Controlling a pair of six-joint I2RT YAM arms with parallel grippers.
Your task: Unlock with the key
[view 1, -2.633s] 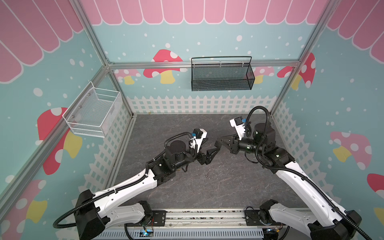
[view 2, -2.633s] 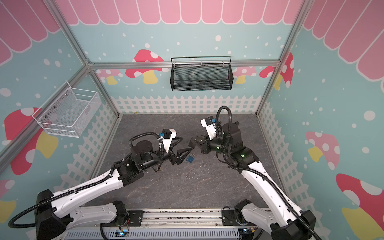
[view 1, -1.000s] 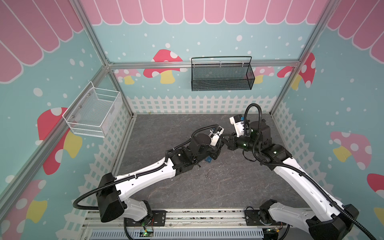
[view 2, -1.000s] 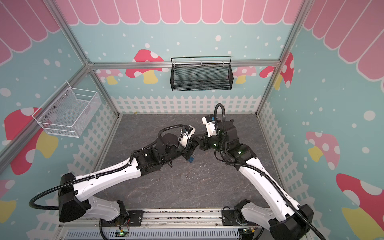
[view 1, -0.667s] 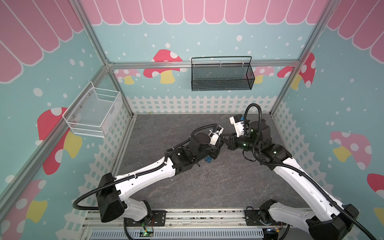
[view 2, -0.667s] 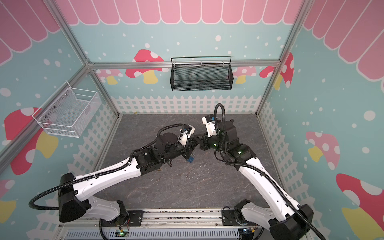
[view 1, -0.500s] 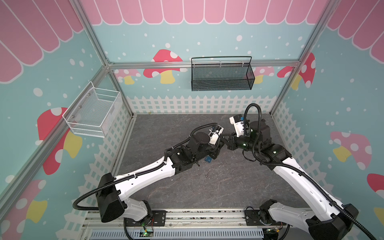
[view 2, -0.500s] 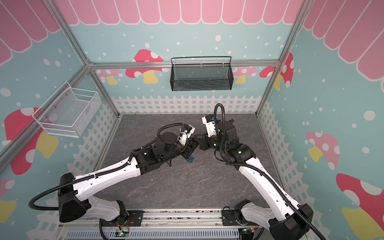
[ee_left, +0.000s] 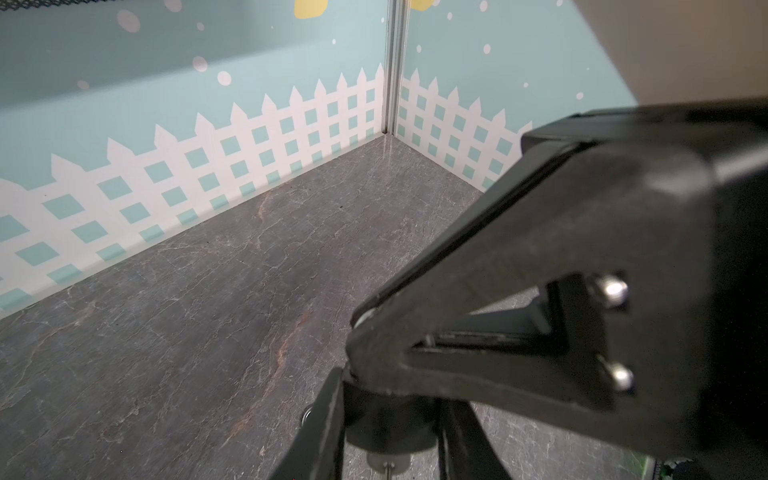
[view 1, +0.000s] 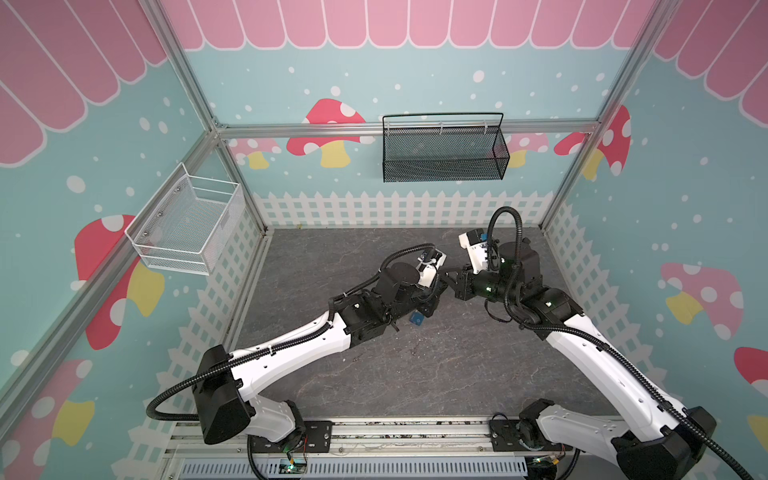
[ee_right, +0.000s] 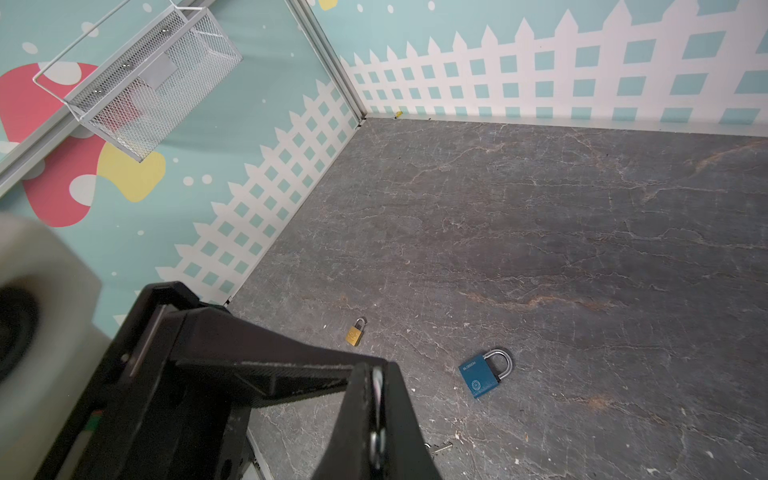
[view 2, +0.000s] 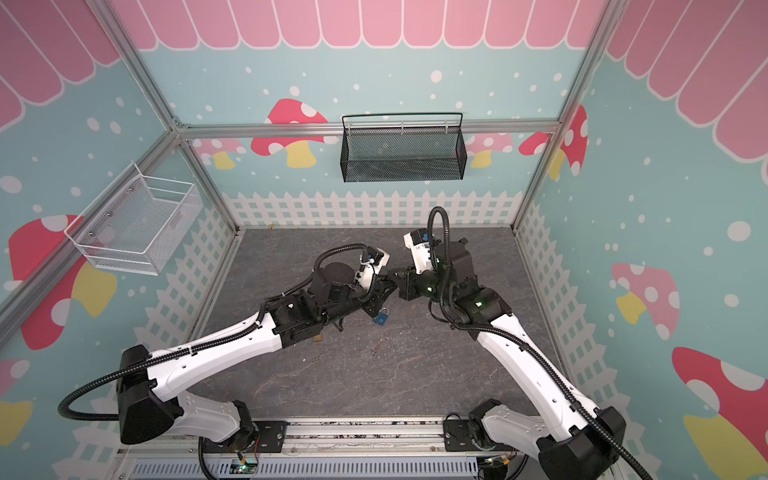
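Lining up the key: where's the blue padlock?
The blue padlock lies flat on the grey floor near the middle in both top views, right of the small brass padlock.

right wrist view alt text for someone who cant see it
The right gripper is shut on what looks like a key, above a grey floor. A blue padlock and a smaller brass padlock lie flat there, apart.

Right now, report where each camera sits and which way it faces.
Top views: high over the front rail, looking down at the grey floor; left arm, right arm, left claw meeting right claw.
Left wrist: behind its own fingers, facing a back corner; the right claw looms close.
Right wrist: above its claw, shut on a thin metal piece, facing the white basket's corner; left claw alongside.
Shared: the blue padlock shows in the right wrist and both top views.
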